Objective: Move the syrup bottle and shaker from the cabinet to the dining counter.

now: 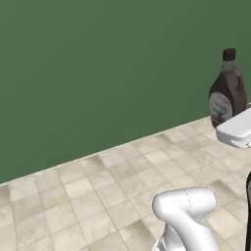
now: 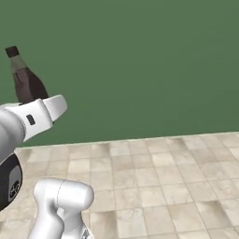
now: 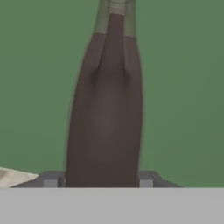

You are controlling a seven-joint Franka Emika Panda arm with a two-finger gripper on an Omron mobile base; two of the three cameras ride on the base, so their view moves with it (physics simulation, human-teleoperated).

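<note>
The syrup bottle (image 3: 105, 113) is a dark brown squeeze bottle with a narrow neck, and it stands upright between my gripper's (image 3: 103, 180) two fingertips (image 3: 51, 179). The gripper is shut on its lower body. In the left base view the syrup bottle (image 1: 227, 88) rises at the right edge, dark cap up and white label facing left, above my white hand (image 1: 238, 130). From the right base view, the syrup bottle (image 2: 25, 81) shows at the far left behind the white hand (image 2: 39, 114). It hangs above the floor. The shaker, the cabinet and the dining counter are out of view.
A plain green wall (image 1: 98, 63) stands behind the bottle. A beige tiled floor (image 1: 98, 196) spreads below it; the wall (image 2: 149, 65) and floor (image 2: 163, 186) look the same from the other side.
</note>
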